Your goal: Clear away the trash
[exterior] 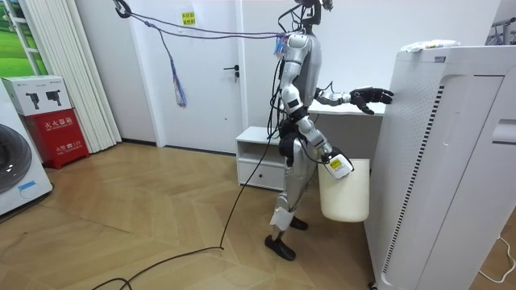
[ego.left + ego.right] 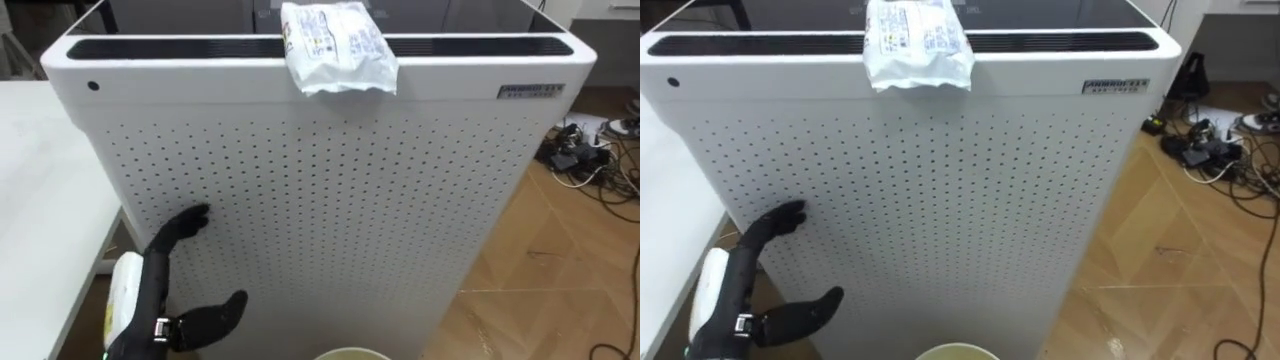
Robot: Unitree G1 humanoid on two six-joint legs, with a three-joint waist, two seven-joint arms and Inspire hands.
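Observation:
A crumpled white packet (image 2: 335, 45) lies on the front top edge of a tall white perforated appliance (image 2: 350, 220); the room view shows the same packet (image 1: 423, 47). I stand right in front of the appliance. My left hand (image 2: 150, 290) is raised low before its perforated face, open, fingers stretched up toward the panel and thumb spread, well below the packet. In the room view my right hand (image 1: 334, 165) hangs low at the rim of a white bin (image 1: 345, 193), holding it off the floor. The bin's rim (image 2: 350, 353) peeks in at the bottom edge.
A white table (image 2: 40, 200) stands at my left, close beside the appliance. Cables and plugs (image 2: 590, 150) lie on the wooden floor at the right. Behind me are a low white cabinet (image 1: 258, 157) and a red box (image 1: 56, 133).

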